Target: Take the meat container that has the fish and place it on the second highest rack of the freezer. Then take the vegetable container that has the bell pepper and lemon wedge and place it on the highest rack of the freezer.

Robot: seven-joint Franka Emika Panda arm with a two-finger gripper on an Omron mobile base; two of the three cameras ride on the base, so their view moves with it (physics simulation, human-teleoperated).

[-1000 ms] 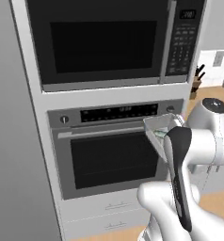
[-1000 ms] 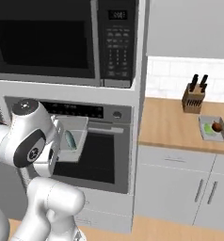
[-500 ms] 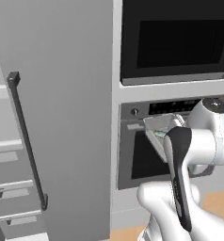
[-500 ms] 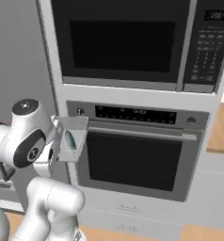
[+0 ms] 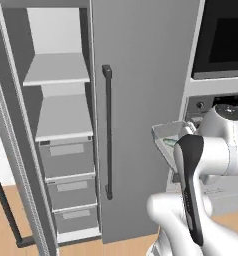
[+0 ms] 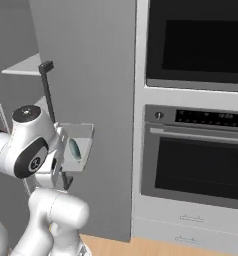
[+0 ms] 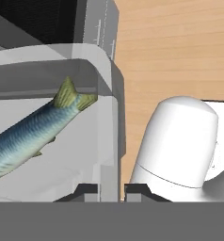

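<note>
Pincer [image 7: 110, 190] is clamped narrow on the near wall of the meat container [image 7: 57, 117], gripping it by the rim so the tray rides level and the fish [image 7: 31, 132] stays lying flat inside. Container is clear, shallow, with rounded corners; fish is slim, blue-silver, with a yellow-green tail, nearly tray-length. The tray is up in the air at the arm's wrist, in front of the closed door next to the freezer and beside that door's long dark handle [image 5: 108, 132], not in the freezer [image 5: 56, 125] yet. The freezer stands open: 2 bare shelves above 3 drawers. My read: the lower shelf [image 5: 65, 119] is the target, and the carry must swing left around the door.
</note>
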